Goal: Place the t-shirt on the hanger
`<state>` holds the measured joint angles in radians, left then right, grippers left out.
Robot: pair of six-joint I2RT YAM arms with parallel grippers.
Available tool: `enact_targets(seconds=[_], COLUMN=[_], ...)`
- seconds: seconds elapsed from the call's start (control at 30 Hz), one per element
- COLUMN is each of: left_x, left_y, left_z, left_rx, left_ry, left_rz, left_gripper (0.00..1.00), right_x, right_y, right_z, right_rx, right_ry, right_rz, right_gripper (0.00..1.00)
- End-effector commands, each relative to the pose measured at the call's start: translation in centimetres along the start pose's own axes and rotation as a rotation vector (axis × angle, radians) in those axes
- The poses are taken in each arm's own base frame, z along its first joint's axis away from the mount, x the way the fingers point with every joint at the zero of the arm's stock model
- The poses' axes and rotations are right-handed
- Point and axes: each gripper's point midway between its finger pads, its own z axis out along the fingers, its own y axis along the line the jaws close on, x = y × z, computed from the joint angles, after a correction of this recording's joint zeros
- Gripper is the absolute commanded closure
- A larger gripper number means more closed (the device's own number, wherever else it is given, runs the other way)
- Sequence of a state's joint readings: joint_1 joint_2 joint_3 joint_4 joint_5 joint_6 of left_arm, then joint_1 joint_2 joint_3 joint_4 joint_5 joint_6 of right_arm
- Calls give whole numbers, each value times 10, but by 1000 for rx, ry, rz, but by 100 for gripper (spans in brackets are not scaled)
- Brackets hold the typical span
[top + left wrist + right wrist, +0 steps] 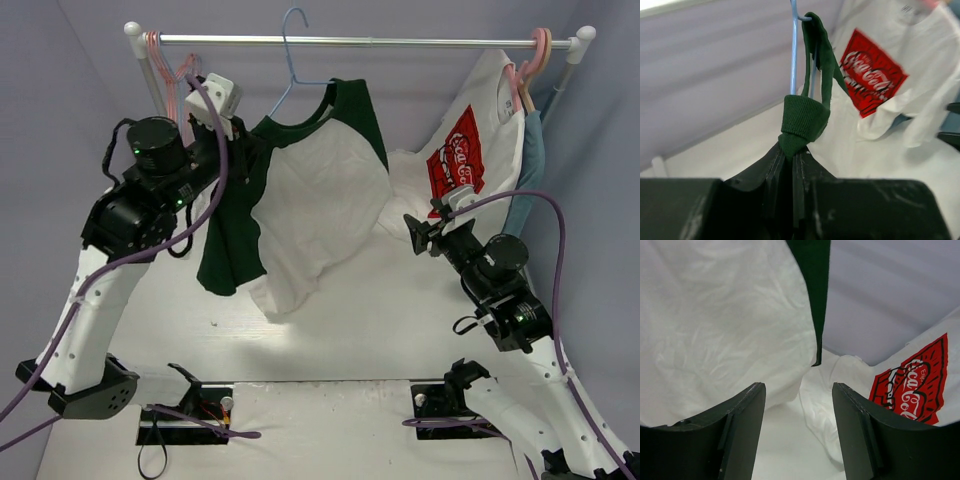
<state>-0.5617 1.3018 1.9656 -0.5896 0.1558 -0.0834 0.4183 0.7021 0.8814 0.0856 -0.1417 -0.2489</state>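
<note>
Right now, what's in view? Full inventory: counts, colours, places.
rail: 1, silver, across the back
hanger: 1, light blue wire, not hooked on rail
t-shirt: 1, dark green with white front, collar looped at that hanger
pink hangers: several, both rail ends
logo t-shirt: 1, white, red logo, rail's right end
teal garment: 1, beside logo t-shirt
table: 1, white
left tool: shut on t-shirt's green ribbed edge
right tool: open, facing t-shirt

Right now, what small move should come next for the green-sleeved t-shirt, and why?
Probably the left gripper, shut on the ribbed dark green edge of the white-bodied cloth t-shirt, should draw it outward over the light-blue wire hanger, whose left side already runs inside the collar. The open right gripper holds nothing.
</note>
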Motion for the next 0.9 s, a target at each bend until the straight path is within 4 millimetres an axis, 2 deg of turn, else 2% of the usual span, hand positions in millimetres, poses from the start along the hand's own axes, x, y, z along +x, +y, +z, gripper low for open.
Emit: enact_targets(seconds=[0.0,0.1,0.13,0.17,0.2,0.3,0.43,0.53,0.77,0.8,0.87], left_x=[-20,-18,-26,-24,-31,-34,-33,-24,-33,-40,-33], left_y=[27,33,27,25,18,11,15,15,0,-3,-6], left_z=[13,36,39,52,53,70,92,115,130,130,143], left_rx=[-148,-197,-194,-203,-227,-282,-358,-406,-427,-420,-419], left_ry=[-85,-84,-104,-103,-122,-139,-125,-115,-189,-207,-191], left_rz=[-12,-21,-19,7,23,109,123,129,99,91,100], left_gripper=[100,100,100,100,100,100,100,100,100,100,100], right_x=[-18,-14,-13,-12,-11,-9,-11,-14,-9,-10,-11], right_y=[-6,-3,-2,-2,-2,-1,-1,0,2,2,2], right_z=[5,6,6,6,5,3,2,0,-3,-4,-6], right_rx=[33,19,17,17,18,16,15,11,4,3,6], right_ry=[-73,-62,-60,-55,-53,-47,-51,-58,-46,-51,-55], right_rz=[32,49,51,54,55,57,63,72,74,74,77], right_gripper=[43,43,43,43,43,43,43,43,43,43,43])
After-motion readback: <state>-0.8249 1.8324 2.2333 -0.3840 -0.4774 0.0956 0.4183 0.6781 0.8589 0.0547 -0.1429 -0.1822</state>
